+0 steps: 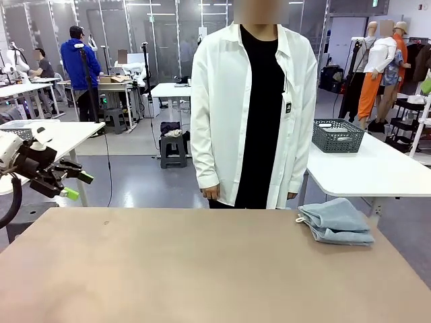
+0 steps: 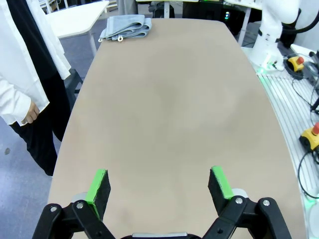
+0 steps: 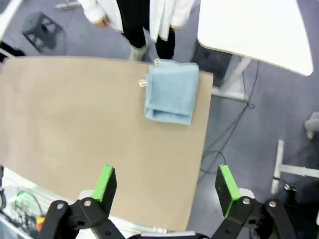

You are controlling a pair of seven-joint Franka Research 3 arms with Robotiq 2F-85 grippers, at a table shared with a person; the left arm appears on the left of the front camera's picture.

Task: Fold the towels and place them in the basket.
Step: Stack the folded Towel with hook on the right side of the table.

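A brown table (image 1: pixel 202 269) fills the lower part of the front view, with a person in a white shirt standing at its far edge, arms down. A small stack of folded pale blue-grey towels (image 1: pixel 335 222) lies at the table's far right corner, close to both the far edge and the right edge, white corner loops showing on the side nearest the person.

The left gripper (image 1: pixel 67 183) hangs off the table's left side, raised, its green-padded jaws spread wide and holding nothing. From its wrist camera the towels (image 2: pixel 124 26) sit far ahead, at the opposite end of the bare tabletop, well apart from its fingers.

The right gripper (image 3: pixel 167 186) hovers high above the table, jaws also wide and empty. The towels (image 3: pixel 171 93) lie ahead of and below its fingers, beside the table's edge.

The dark grey mesh basket (image 1: pixel 338 135) stands on a separate white table behind the towels, beyond a gap of floor.

The towels look already folded, so the step in hand is likely lifting the stack. A good grip would come straight down over its middle, pinching all layers so none slides off. Open room is generous toward the table's centre; the corner edges are tight, so a nudge outward could push the stack off.
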